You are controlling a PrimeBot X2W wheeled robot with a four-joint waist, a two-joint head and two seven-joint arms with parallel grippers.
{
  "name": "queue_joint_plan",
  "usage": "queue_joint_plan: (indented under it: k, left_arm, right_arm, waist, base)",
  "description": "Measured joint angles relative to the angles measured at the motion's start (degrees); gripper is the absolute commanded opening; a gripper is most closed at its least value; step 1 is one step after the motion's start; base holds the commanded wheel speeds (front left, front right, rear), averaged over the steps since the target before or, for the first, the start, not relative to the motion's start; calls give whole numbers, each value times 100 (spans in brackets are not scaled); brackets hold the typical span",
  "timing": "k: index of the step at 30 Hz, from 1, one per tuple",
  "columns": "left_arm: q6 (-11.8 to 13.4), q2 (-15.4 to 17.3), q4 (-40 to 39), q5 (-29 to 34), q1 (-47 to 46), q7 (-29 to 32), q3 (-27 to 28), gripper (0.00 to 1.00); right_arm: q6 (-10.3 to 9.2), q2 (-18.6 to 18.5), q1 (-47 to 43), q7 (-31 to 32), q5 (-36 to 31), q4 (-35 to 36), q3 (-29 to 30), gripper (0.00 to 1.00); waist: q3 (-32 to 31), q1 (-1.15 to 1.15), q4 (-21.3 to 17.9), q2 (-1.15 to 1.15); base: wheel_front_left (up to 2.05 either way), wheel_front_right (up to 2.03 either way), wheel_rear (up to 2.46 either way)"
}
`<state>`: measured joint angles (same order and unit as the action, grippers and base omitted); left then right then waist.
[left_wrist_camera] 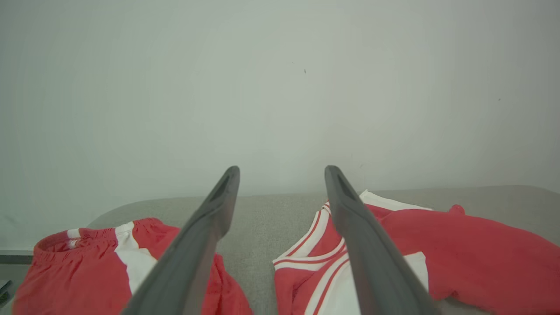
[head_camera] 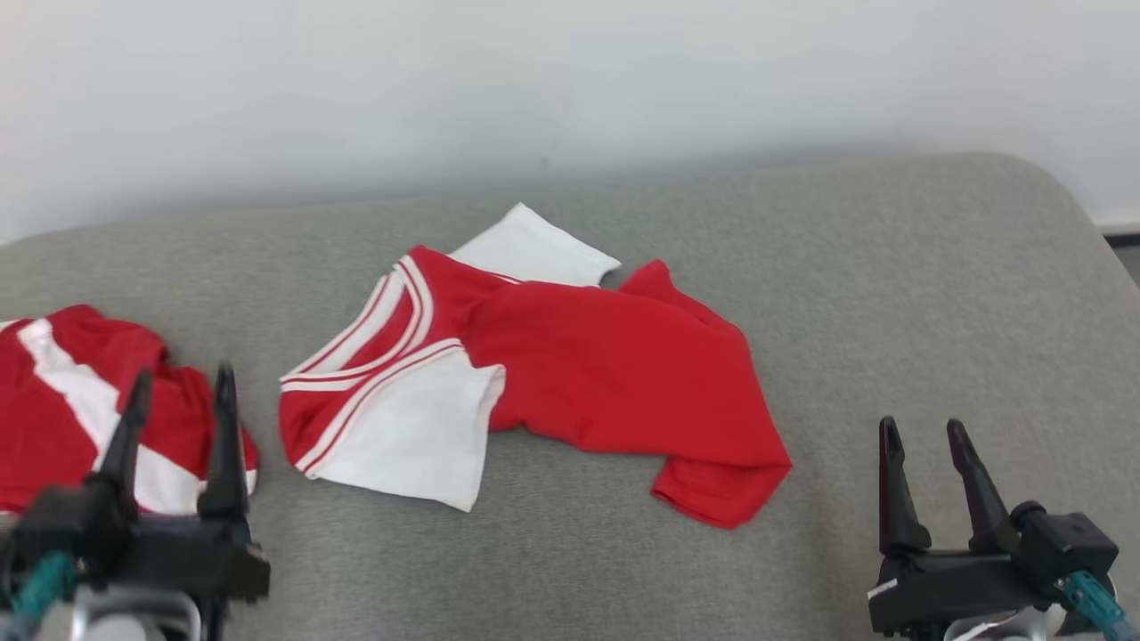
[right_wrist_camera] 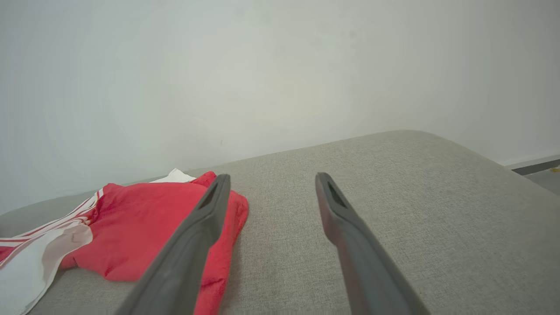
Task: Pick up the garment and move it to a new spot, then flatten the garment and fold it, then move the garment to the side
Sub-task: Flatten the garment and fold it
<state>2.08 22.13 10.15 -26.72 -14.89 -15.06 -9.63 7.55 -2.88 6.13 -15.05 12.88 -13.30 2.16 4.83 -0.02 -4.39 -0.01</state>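
A red shirt point(head_camera: 606, 365) with white sleeves and striped trim lies crumpled in the middle of the grey cushion; it also shows in the left wrist view point(left_wrist_camera: 459, 245) and the right wrist view point(right_wrist_camera: 144, 218). A second red garment point(head_camera: 62, 418) with a white stripe lies bunched at the far left point(left_wrist_camera: 78, 271). My left gripper point(head_camera: 183, 378) hovers open at the lower left, its fingers over that garment's right edge, nothing between them point(left_wrist_camera: 282, 168). At the lower right, my right gripper point(head_camera: 922, 425) stands open and empty point(right_wrist_camera: 271, 175), right of the shirt's hem.
The grey padded surface point(head_camera: 891, 294) runs back to a white wall point(head_camera: 570, 80) and rounds off at its right corner. A strip of floor point(head_camera: 1124, 245) shows past that corner. Bare cushion lies right of the shirt.
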Motion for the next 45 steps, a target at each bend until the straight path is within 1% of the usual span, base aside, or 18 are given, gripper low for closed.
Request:
queue_joint_plan:
  k: [4, 7, 12, 15, 19, 29, 32, 35, 38, 45]
  left_arm:
    - [-36, -300, -286, 303, 595, 1, 278, 100]
    - [-13, -513, -469, 550, 960, 1, 443, 100]
    - [-126, -845, -653, 732, 1334, 0, 720, 100]
    - [-244, -912, -654, 979, 1441, 0, 799, 100]
    - [-369, -1103, -603, 1079, 1514, 0, 944, 100]
    - [-636, -1393, -493, 1346, 1600, 0, 1225, 100]
    - [-740, -1450, -366, 1432, 1545, 0, 1112, 100]
    - [-860, -1523, -89, 1561, 1209, 0, 748, 100]
    - [-915, -1521, 234, 1578, 866, 0, 456, 100]
    - [-951, -1490, 1106, 1606, 126, 0, -325, 100]
  right_arm:
    - [0, 0, -96, 49, -15, 25, -21, 100]
    - [0, 1, -179, 96, -29, 60, -33, 100]
    - [0, 2, -277, 160, -49, 114, -30, 100]
    - [0, 0, -293, 188, -49, 146, -27, 100]
    - [0, 1, -403, 196, -48, 148, -21, 100]
    - [0, 1, -453, 249, -47, 218, -33, 100]
    - [0, 0, -452, 276, -47, 232, -44, 100]
    - [0, 0, -389, 301, -47, 237, -102, 100]
    - [0, 1, -331, 319, -47, 227, -148, 100]
    - [0, -1, -126, 308, 0, 140, -182, 100]
  waist:
    - [-161, 1, 172, 0]
    - [-286, 1, 266, 0]
    - [-432, 1, 405, 1]
    - [-474, 1, 472, 1]
    - [-499, 1, 515, 1]
    - [-465, 2, 470, 1]
    - [-444, 2, 448, 1]
    - [-364, 2, 398, 1]
    - [-277, 2, 331, 1]
    - [1, 2, 102, 2]
  base:
    - [0, 0, 0]
    - [0, 0, 0]
    - [0, 0, 0]
    - [0, 0, 0]
    - [0, 0, 0]
    - [0, 0, 0]
    - [0, 0, 0]
    - [0, 0, 0]
    - [0, 0, 0]
    - [0, 0, 0]
